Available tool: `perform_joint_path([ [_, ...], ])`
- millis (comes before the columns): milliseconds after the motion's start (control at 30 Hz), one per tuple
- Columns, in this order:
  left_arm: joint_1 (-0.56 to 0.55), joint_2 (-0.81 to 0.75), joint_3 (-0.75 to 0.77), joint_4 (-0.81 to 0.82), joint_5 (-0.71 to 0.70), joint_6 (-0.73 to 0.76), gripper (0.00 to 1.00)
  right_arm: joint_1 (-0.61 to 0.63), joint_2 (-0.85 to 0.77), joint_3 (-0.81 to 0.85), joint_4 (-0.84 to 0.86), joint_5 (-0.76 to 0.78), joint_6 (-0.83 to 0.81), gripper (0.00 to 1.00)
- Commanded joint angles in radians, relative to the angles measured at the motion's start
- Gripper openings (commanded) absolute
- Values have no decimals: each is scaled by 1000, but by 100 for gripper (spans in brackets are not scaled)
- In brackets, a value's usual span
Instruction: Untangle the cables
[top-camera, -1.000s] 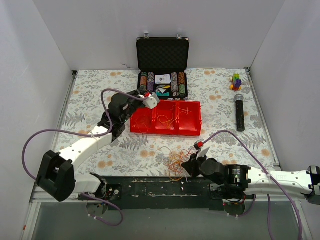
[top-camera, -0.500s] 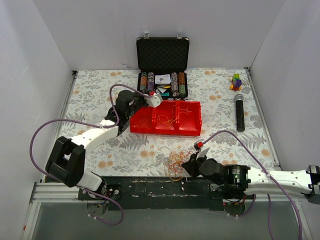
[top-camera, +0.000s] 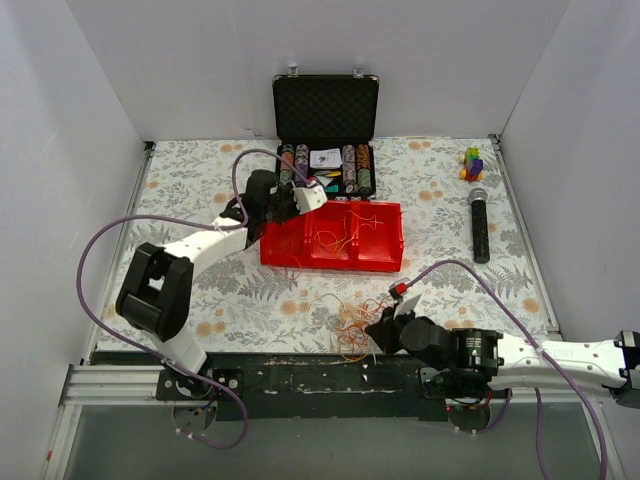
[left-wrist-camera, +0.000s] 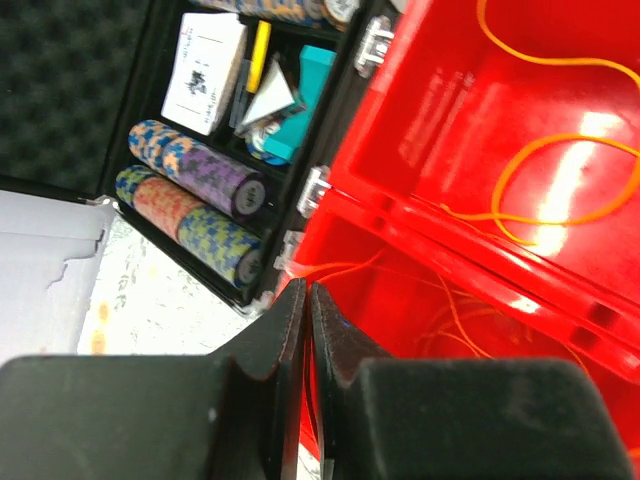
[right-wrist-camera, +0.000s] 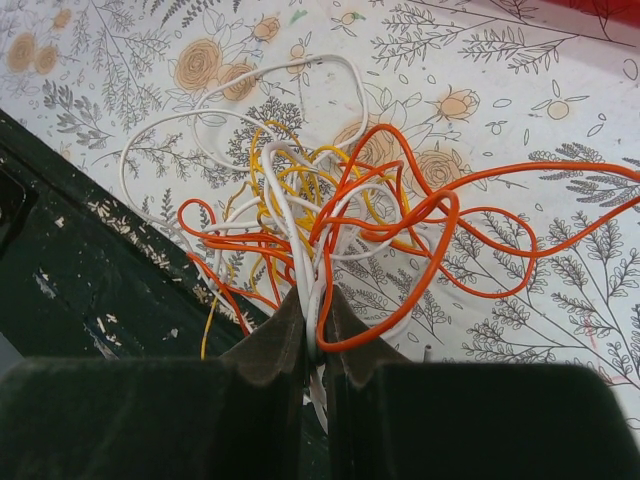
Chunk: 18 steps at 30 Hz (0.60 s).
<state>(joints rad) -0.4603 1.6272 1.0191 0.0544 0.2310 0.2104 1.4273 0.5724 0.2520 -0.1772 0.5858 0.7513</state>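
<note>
The cables (top-camera: 350, 322) are a tangle of thin orange, yellow and white wires on the flowered cloth near the table's front edge. My right gripper (top-camera: 378, 330) is low at the tangle's right side. In the right wrist view it (right-wrist-camera: 315, 295) is shut on white and orange strands of the cables (right-wrist-camera: 318, 235). A few loose orange wires (top-camera: 345, 228) lie in the red tray (top-camera: 330, 262). My left gripper (top-camera: 315, 195) hangs over the tray's back left corner. Seen from the left wrist, it (left-wrist-camera: 306, 285) is shut, with a thin orange wire (left-wrist-camera: 503, 185) lying just beyond its tips.
An open black case (top-camera: 325, 105) with rolls of poker chips (left-wrist-camera: 200, 180) stands right behind the red tray (left-wrist-camera: 420, 130). A black microphone (top-camera: 480, 225) and a small stack of coloured blocks (top-camera: 472, 162) lie at the right. White walls close in three sides.
My left arm has lowered and turned its gripper over the tray's back left corner. The right gripper and the tangle have not moved.
</note>
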Motion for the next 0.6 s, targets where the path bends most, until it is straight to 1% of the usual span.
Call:
perform_joint_path([
  [0, 22, 32, 136, -37, 34, -57, 8, 5, -11, 47, -7, 37, 14, 3],
  [33, 22, 45, 162, -85, 48, -45, 14, 5, -12, 49, -7, 37, 13, 3],
  [67, 22, 63, 192, -137, 65, -14, 25, 5, -11, 52, -8, 40, 13, 3],
  [100, 22, 77, 220, -192, 76, 0, 31, 5, -8, 56, -11, 43, 14, 3],
  [167, 22, 94, 263, -260, 80, -6, 36, 7, -8, 62, -22, 48, 13, 3],
  [267, 22, 86, 271, -339, 109, 3, 45, 7, -12, 63, -28, 51, 14, 3],
  [367, 22, 56, 266, -338, 111, -5, 55, 7, -17, 56, -28, 51, 19, 3],
  [433, 31, 49, 308, -329, 108, -49, 58, 7, -17, 53, -25, 48, 19, 3],
  [500, 52, 45, 381, -350, 137, -107, 62, 7, -13, 55, -25, 48, 20, 4],
  [567, 80, 39, 450, -421, 171, -138, 64, 7, -13, 53, -24, 48, 20, 3],
])
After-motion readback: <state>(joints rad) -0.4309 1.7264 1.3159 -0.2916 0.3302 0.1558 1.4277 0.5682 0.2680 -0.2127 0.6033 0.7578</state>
